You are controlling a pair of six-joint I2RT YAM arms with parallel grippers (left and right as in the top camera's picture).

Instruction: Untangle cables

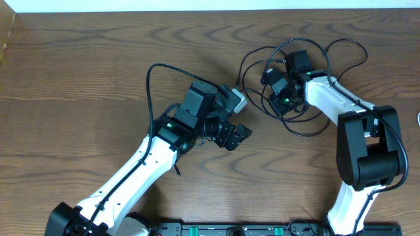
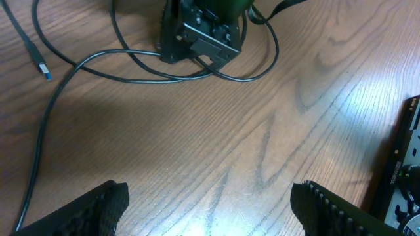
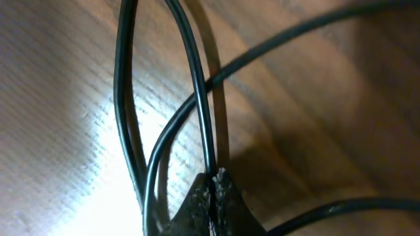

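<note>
Ribbed right fingers (image 3: 231,206) pinched on thin black cable (image 3: 200,111), left fingers (image 2: 98,206) apart, woodgrain table (image 2: 262,131).

No text, label, brand or number is legible in any view.

Black cables (image 3: 197,98), brown wood-grain table (image 1: 79,78), white arms (image 1: 131,174) with black joints, blue plug tip (image 2: 44,71)

The overhead camera looks straight down on my table (image 1: 79,65). My left wrist camera peers low across it toward my right gripper (image 2: 197,56); my right wrist camera sits close over the black cable (image 3: 197,98) all views share.
</note>
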